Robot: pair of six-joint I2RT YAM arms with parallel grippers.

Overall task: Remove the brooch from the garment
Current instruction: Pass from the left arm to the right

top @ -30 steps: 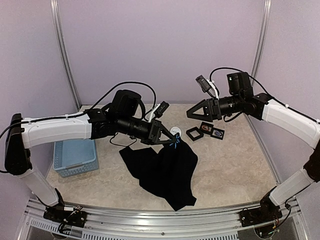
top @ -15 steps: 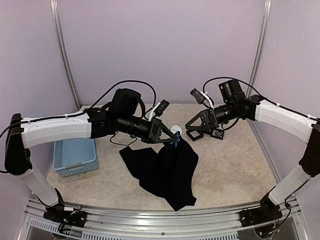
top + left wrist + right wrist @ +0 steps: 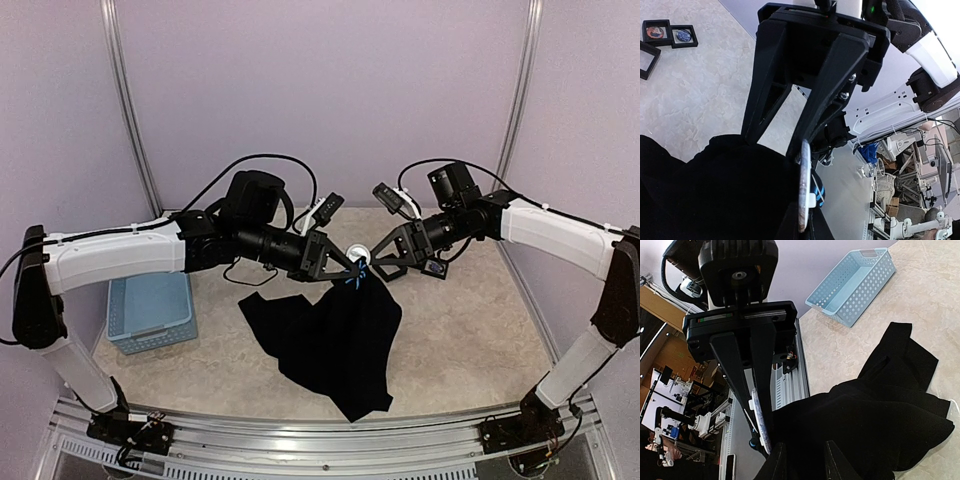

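The black garment (image 3: 335, 335) hangs from my left gripper (image 3: 345, 270), which is shut on its neck by the small blue mark (image 3: 350, 280). Its lower part lies on the table. The brooch (image 3: 357, 255), a round pale disc, sits at that neck and shows edge-on in both wrist views (image 3: 803, 190) (image 3: 760, 422). My right gripper (image 3: 372, 265) faces the left one. Its fingers (image 3: 777, 460) stand apart with garment cloth (image 3: 865, 425) between them, and the brooch is just outside its left finger. In the left wrist view the right gripper (image 3: 771, 145) straddles the garment (image 3: 715, 195).
A light-blue basket (image 3: 150, 312) stands at the left, also in the right wrist view (image 3: 852, 285). Small black display boxes (image 3: 667, 34) lie on the table behind the right arm (image 3: 435, 268). The metal rail (image 3: 320, 440) runs along the near edge.
My right gripper has swung left and down from above the boxes to the brooch at the garment's neck, its jaws narrowing. The left gripper has raised the neck slightly.
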